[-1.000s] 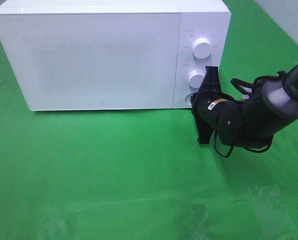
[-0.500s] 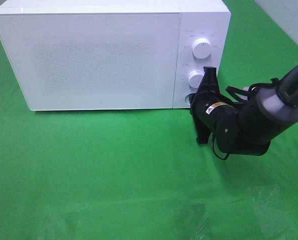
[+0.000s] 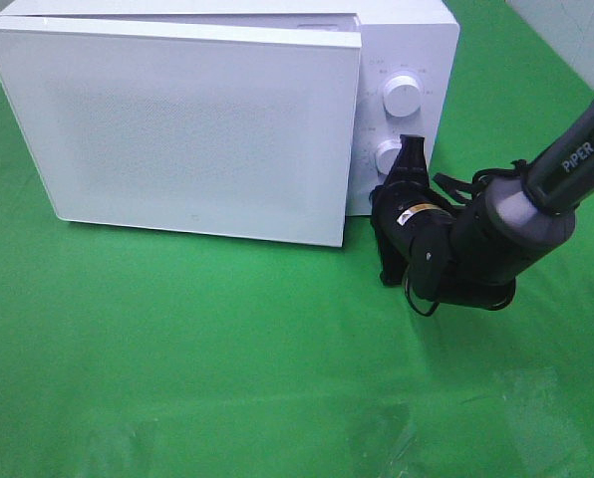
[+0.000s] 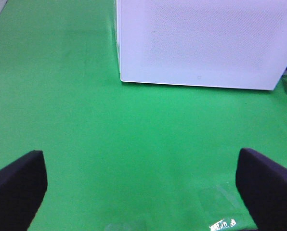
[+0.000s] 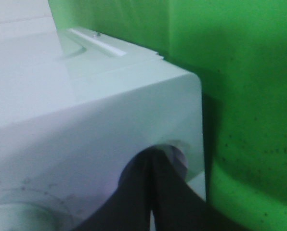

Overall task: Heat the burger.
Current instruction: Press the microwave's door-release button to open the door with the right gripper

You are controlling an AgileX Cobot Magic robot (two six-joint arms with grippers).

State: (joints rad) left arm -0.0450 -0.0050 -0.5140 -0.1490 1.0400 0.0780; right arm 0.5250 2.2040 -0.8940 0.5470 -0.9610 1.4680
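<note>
The burger is out of view. A white microwave (image 3: 409,40) stands at the back of the green cloth. Its door (image 3: 187,129) hangs slightly ajar, the right edge swung out in front of the control panel. My right gripper (image 3: 377,196) is shut, and its tips press the round button (image 5: 178,155) at the foot of that panel, below the two knobs (image 3: 404,97). The right wrist view shows the joined fingertips (image 5: 155,156) touching the button. My left gripper (image 4: 143,192) is open and empty over bare cloth, facing the door (image 4: 206,43).
Green cloth (image 3: 227,349) covers the table in front of the microwave. The right arm (image 3: 516,214) reaches in from the right edge, low over the cloth beside the microwave's right end.
The microwave door has popped open, its right edge swinging out toward the front. The right gripper has shifted slightly left against the panel.
</note>
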